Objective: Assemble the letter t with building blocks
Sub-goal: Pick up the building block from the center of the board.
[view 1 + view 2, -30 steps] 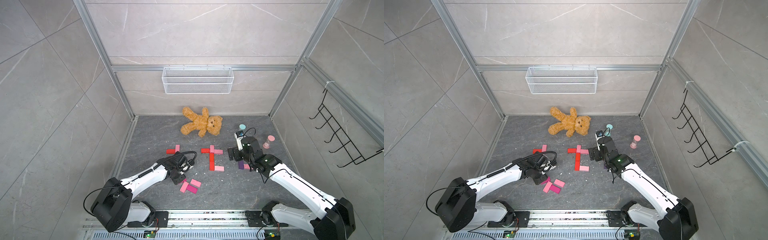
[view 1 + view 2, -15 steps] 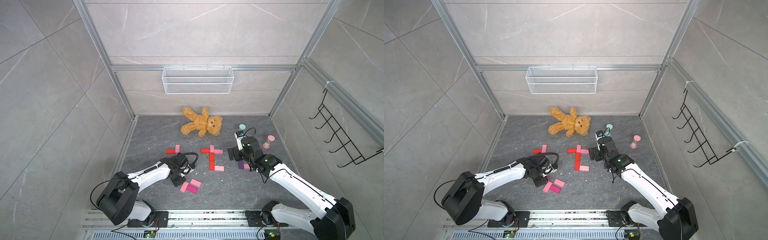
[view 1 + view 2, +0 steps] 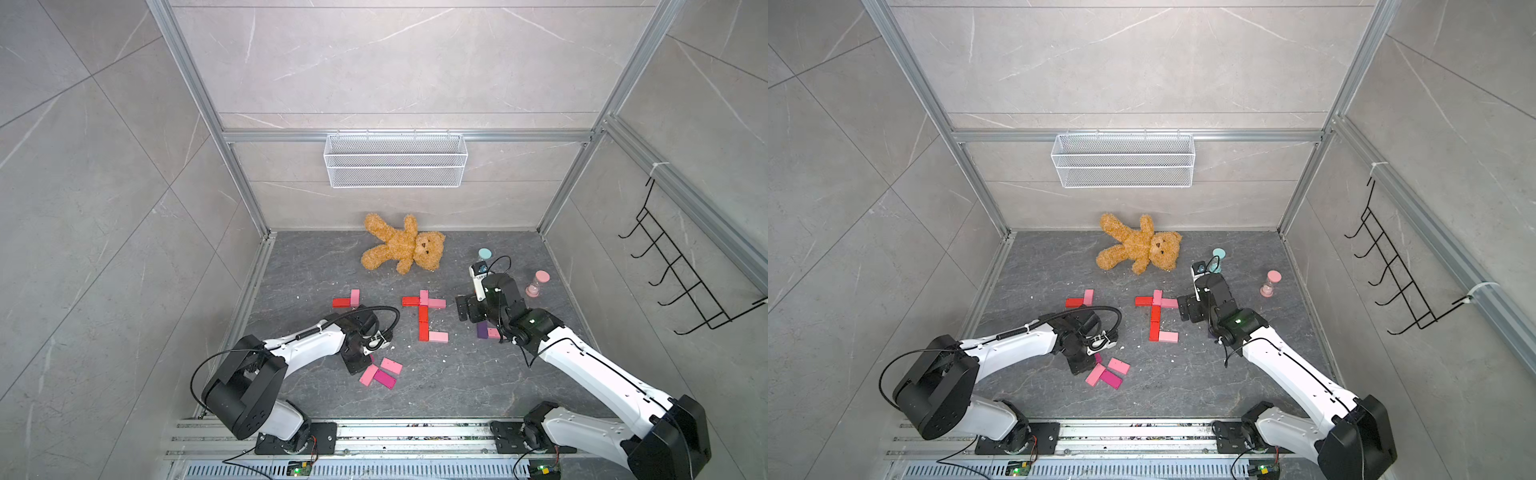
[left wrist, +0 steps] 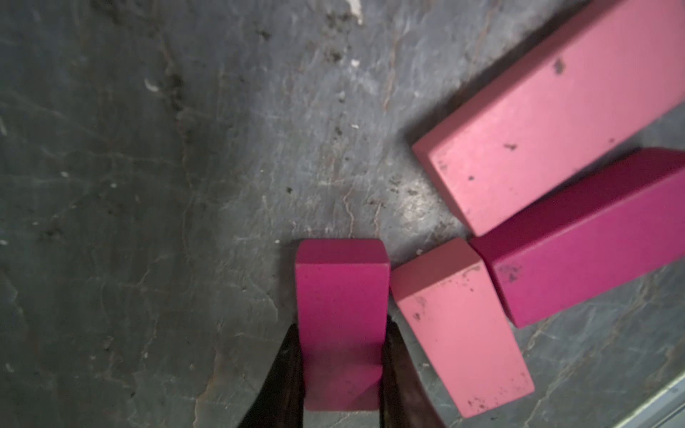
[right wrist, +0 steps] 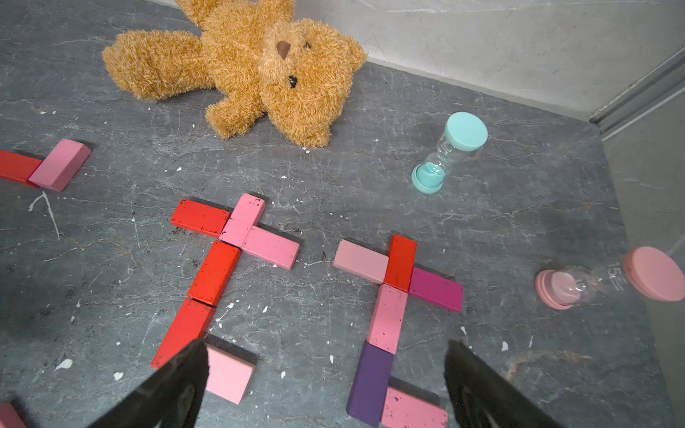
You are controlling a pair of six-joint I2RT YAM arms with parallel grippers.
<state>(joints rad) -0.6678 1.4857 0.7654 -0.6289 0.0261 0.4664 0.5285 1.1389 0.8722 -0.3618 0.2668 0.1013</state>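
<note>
**A:** What sits closest to the robot's bases?

**B:** The left hand (image 4: pixel 343 333). It is clenched on a magenta block (image 4: pixel 341 296), gripping it across its narrow width, low over the tabletop (image 4: pixel 148 185). I cannot tell whether the block is lifted clear.

**A:** Anything beside it?

**B:** 3 loose blocks (image 3: pixel 384 379) lie flat and close together, just beside that hand. 2 are light pink and 1 is magenta.

**A:** Farther out?

**B:** In the middle lies the middle t (image 3: pixel 423 320), made of 6 blocks. It has 2 red ones in the stem, a pink foot turned to the right, and a red and pink crossbar with a pink piece on top.

To its right lies a second t (image 5: pixel 387 318). Its stem runs from pink down to a purple block (image 5: pixel 370 381) (in both top views the right arm (image 3: pixel 582 361) hides most of this letter).

**A:** And the right hand?

**B:** The right hand (image 5: pixel 328 352) hangs over that second t. Its fingers (image 5: pixel 178 378) are spread wide, with nothing between them.

**A:** Behind all that?

**B:** Off to the left, a red block (image 3: pixel 341 302) and a pink block (image 3: pixel 354 297) lie touching. Past them a teddy bear (image 3: pixel 405 247) lies near the back wall. A teal hourglass (image 3: pixel 484 253) and a pink hourglass (image 3: pixel 537 283) stand to its right, apart from each other. A wire basket (image 3: pixel 395 160) hangs on the wall above.
</note>
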